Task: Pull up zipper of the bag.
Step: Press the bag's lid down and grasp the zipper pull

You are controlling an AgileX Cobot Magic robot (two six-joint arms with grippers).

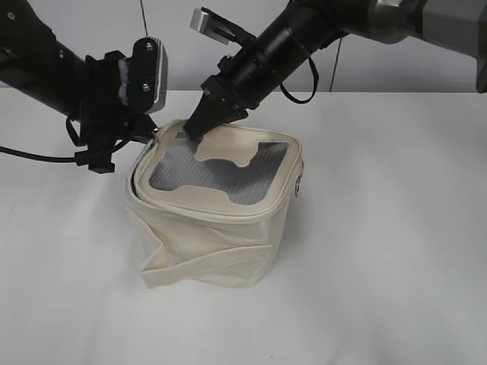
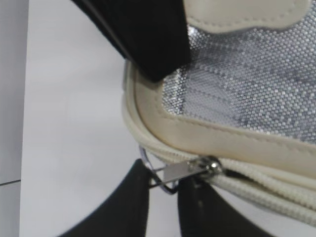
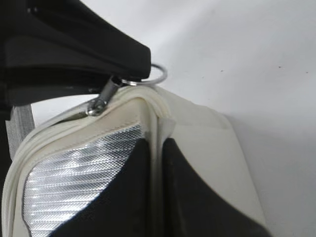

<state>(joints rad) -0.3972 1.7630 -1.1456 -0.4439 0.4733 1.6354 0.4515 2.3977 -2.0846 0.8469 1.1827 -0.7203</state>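
Only the right set of jaws is clenched: the right gripper (image 3: 159,163) pinches the rear rim of the bag (image 1: 213,243), which sits on the white table (image 1: 396,251), and the left gripper (image 2: 165,190) is closing on the ring pull (image 2: 163,175) of a silver slider (image 2: 210,166) at the lid's left back corner. Around the grey ribbed lid panel (image 1: 221,171) runs the cream zipper (image 2: 256,185), its teeth closed beside the slider.

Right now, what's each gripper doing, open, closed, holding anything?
Left gripper: closing on the silver metal ring pull of the cream zipper.
Right gripper: shut on the rim of the small boxy cream fabric bag.
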